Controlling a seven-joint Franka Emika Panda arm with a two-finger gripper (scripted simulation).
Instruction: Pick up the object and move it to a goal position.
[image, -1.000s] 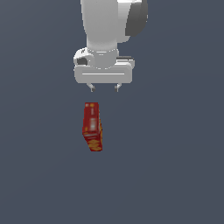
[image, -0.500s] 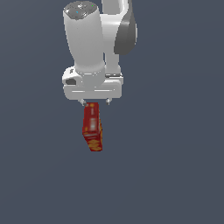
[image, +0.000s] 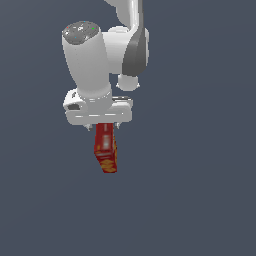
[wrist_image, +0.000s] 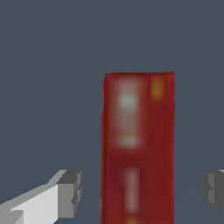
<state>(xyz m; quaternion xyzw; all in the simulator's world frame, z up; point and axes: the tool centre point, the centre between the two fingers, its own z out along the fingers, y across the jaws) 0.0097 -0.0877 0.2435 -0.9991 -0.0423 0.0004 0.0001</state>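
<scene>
Dark grey-blue ground (image: 200, 200) is filling the whole background in the exterior view, plain and flat. On it the red box (image: 106, 150) is lying, long and narrow, with yellow-orange print on its sides. The white arm (image: 92, 65) is standing over the box, and its gripper (image: 103, 128) is hanging right above the box's far end, so this end is hidden behind the white gripper body. The fingertips are showing only a little on both sides of the box.

In the wrist view, the box (wrist_image: 138, 148) is lying between the two fingers (wrist_image: 70, 192). A pale blurred label is showing on its upper face. Grey ground is visible between each finger and the box, so the jaws are standing spread apart, wider than the box, and are not touching it. The claw is released and is gripping nothing.
</scene>
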